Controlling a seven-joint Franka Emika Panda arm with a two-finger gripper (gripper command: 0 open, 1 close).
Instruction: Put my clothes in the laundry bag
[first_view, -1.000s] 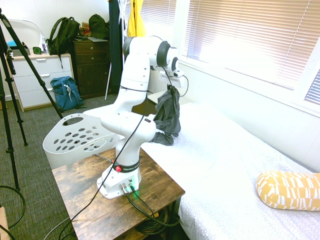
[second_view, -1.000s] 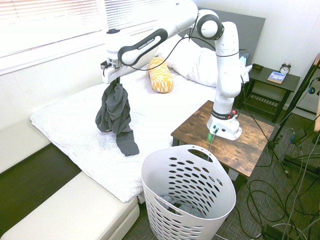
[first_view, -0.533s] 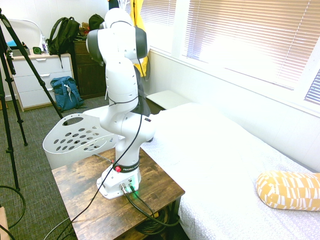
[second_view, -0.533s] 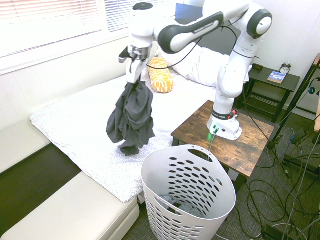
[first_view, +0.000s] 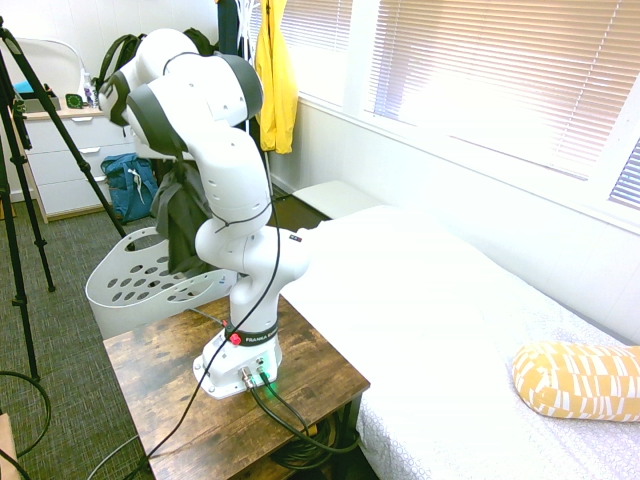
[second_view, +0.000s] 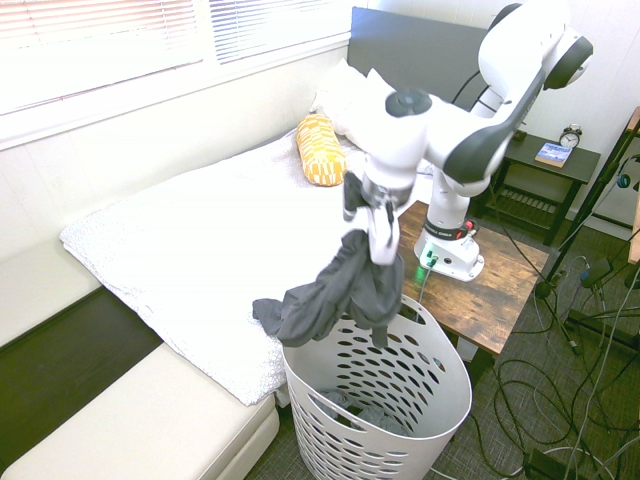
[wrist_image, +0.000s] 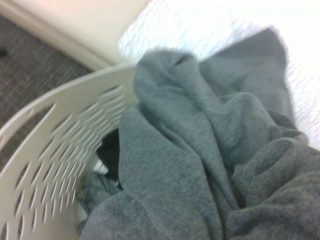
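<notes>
The basket (second_view: 375, 400) stands nearest in the second exterior view, at the foot of the bed (second_view: 180, 250) and just beside the wooden table (second_view: 480, 290); grey fabric already lies in its bottom, and the wrist view shows a dark piece there too. A second ago the gripper (second_view: 375, 215) held the shirt (second_view: 335, 290) out over the far side of the mattress; it has since swung across the bed and now hangs above the basket's rim at about 12 o'clock on the opening. It is clenched on the shirt's top, and the cloth trails away toward 9 o'clock, with one tail out past the rim over the bed's corner, the rest over the mouth. So the carry is nearly finished, though a release here could leave that tail draped outside. Farther back, the yellow pillow (second_view: 320, 150) lies on the bed.
</notes>
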